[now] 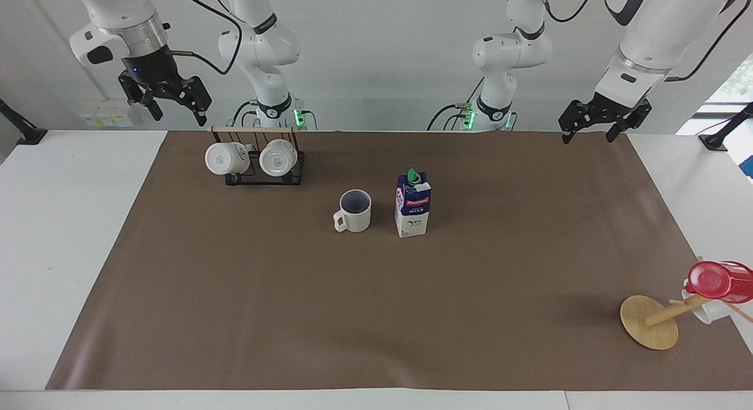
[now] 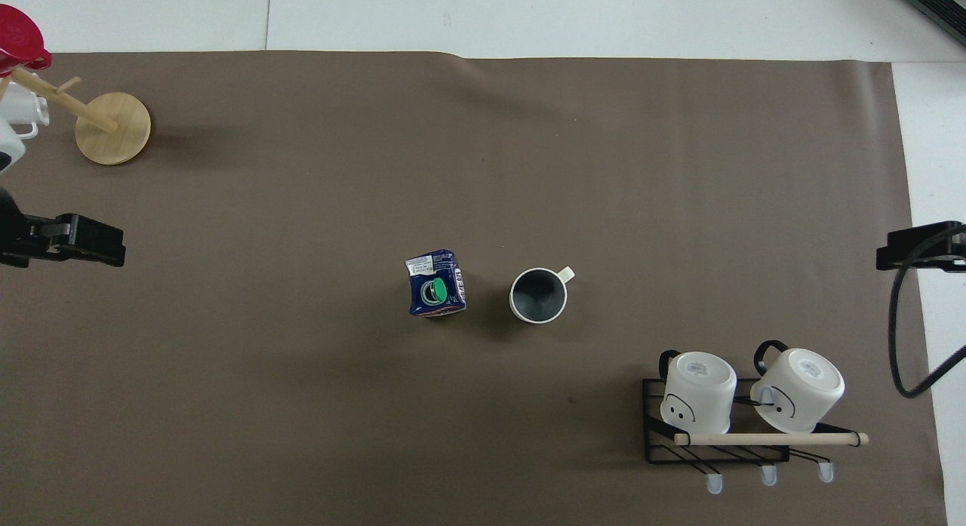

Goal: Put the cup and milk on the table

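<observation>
Both claws hang empty, fingers apart: left gripper (image 1: 605, 125) at two o'clock, right gripper (image 1: 165, 101) at ten. Cup (image 1: 354, 210) and milk (image 1: 413, 205) stand upright mid-table (image 1: 235, 316), apparently done.

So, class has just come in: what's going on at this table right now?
Nothing is being handled at this moment. The cup and the milk stand upright side by side, apart, on the brown sheet of the table, so the placing looks done. The left gripper hangs open and empty over the table's edge at its own end. The right gripper hangs open and empty above its end, near the rack with two white mugs.
</observation>
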### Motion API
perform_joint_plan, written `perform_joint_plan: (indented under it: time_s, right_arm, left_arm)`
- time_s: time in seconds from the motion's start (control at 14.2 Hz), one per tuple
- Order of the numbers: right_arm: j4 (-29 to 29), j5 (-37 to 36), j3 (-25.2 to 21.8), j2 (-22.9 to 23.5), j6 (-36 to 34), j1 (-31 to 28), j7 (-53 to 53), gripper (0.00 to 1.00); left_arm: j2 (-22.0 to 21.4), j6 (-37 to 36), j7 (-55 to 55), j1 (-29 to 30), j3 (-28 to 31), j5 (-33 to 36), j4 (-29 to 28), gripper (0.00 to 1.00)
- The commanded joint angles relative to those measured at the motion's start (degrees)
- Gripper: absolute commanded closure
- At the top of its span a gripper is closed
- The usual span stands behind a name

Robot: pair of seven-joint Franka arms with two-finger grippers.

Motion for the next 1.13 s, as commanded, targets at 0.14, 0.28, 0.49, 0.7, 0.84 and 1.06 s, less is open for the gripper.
perform_joint_plan:
  time_s: [0.14, 0.28, 0.49, 0.7, 0.84, 1.06]
  right_arm:
    - [-0.78, 0.27, 0.11, -0.79, 0.99, -0.37, -0.99, 0.0]
    - [-0.78, 0.27, 0.2, -0.79, 0.99, -0.37, -0.99, 0.0]
    - [-0.78, 0.27, 0.2, -0.79, 0.99, -0.37, -0.99, 0.0]
    - [-0.78, 0.27, 0.2, -0.79, 0.99, -0.37, -0.99, 0.0]
    - [-0.78, 0.27, 0.11, -0.79, 0.99, -0.37, -0.99, 0.0]
    - [-0.78, 0.27, 0.11, -0.79, 0.99, -0.37, -0.99, 0.0]
  left_arm:
    - [-1.32, -0.75, 0.5, 1.41, -0.51, -0.24, -1.08, 0.0]
    - [-1.32, -0.66, 0.85, 1.85, -0.51, -0.24, -1.17, 0.0]
    - [-1.32, -0.66, 1.12, 1.68, -0.59, -0.33, -1.17, 0.0]
    - [-1.32, -1.28, 1.64, 1.77, -0.59, -3.49, -1.34, 0.0]
    - [-1.32, -1.28, 1.64, 1.77, -0.59, -3.58, -1.34, 0.0]
    - [-1.32, -1.37, 1.64, 1.77, -0.59, -3.5, -1.34, 0.0]
